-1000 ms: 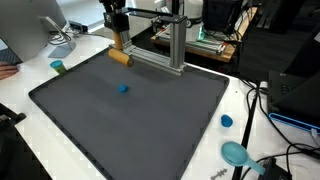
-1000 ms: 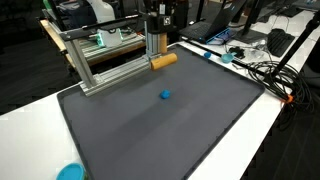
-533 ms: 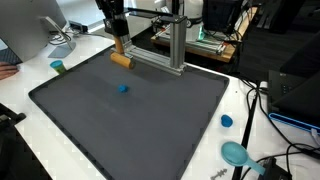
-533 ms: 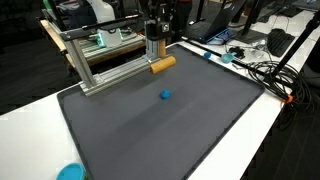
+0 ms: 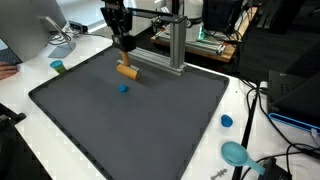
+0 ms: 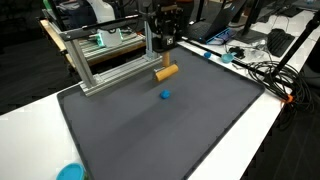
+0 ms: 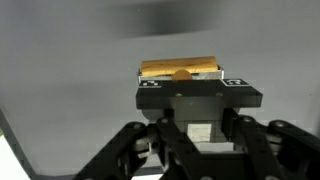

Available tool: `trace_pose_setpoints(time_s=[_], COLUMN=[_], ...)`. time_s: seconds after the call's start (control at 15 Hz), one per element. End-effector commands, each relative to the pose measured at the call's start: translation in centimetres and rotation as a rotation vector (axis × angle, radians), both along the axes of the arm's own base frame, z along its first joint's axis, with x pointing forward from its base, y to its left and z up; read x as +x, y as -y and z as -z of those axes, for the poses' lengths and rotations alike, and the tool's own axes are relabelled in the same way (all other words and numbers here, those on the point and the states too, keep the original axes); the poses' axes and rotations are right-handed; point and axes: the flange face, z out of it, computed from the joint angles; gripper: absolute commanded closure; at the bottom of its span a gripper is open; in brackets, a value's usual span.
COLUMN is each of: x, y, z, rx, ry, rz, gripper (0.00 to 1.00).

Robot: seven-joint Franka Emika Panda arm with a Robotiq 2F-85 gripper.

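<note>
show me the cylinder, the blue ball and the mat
cylinder (image 5: 126, 71), an exterior view, middle of its side
blue ball (image 5: 123, 87), an exterior view, its centre
mat (image 5: 150, 130), an exterior view, a bare patch

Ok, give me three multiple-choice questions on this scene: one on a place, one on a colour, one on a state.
1. Where does the small blue piece lie? A on the dark mat B in a bowl C on a shelf
2. What colour is the cylinder? A green B orange-tan C white
3. The gripper is: A open and empty B shut on the cylinder C out of view
Answers: 1 A, it sits mid-mat; 2 B, plain in all views; 3 B, the wrist view shows it clamped.
</note>
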Motion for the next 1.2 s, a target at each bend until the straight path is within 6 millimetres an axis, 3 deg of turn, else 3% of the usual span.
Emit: trace_pose_setpoints(time_s=[0.0,0.6,1.0,1.07,1.13], x=[0.7,3.9,2.8,3.1,3.1], y=[-0.6,0.3,2.6,1.9,2.3], z=[-0.7,0.4,1.0,2.1,2.1], rx=[-0.017,-0.035,0.03,-0.009,0.001], ry=[0.027,-0.005,-0.026,-0.042,-0.041], rz=[0.004,0.044,0.048,0.056,0.055], gripper=[0.78,0.78,0.78,0.53,0.53])
